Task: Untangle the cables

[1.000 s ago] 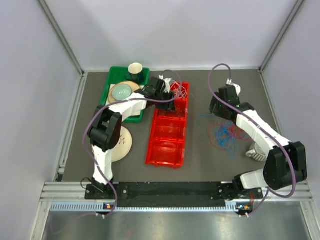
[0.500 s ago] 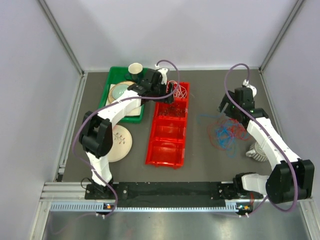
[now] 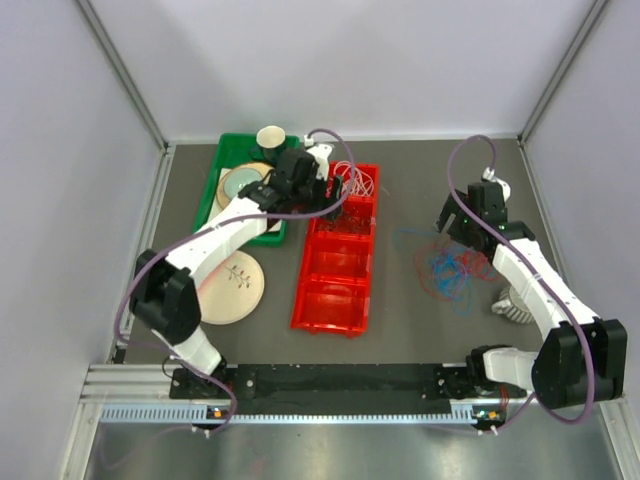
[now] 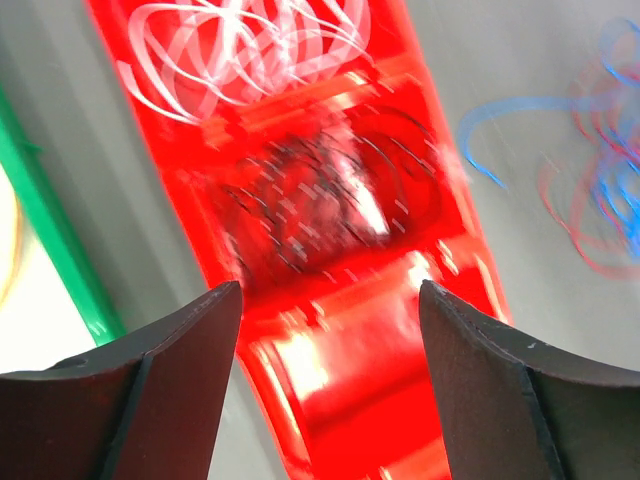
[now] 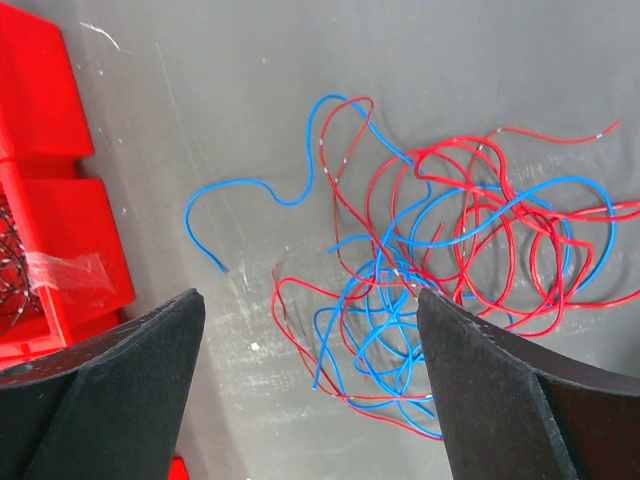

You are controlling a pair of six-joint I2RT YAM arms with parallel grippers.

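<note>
A tangle of thin red and blue cables point(image 3: 450, 268) lies on the grey table right of the red tray; it also shows in the right wrist view point(image 5: 450, 260). My right gripper point(image 3: 452, 224) point(image 5: 310, 295) hovers open and empty above the tangle's left part. White cables point(image 4: 250, 45) fill the far compartment of the red tray point(image 3: 335, 290), and black cables point(image 4: 330, 195) lie in the compartment in front of it. My left gripper point(image 3: 333, 198) point(image 4: 330, 290) is open and empty above the tray's far end.
A green tray point(image 3: 216, 170) holds plates and a dark cup point(image 3: 271, 137) at the back left. A white plate point(image 3: 235, 285) lies on the table left of the red tray. A white ribbed object point(image 3: 515, 302) sits by the right arm.
The left arm has stretched out, its elbow swinging left, with the gripper staying over the tray's far end. The right gripper moved right and now sits over the red and blue tangle.
</note>
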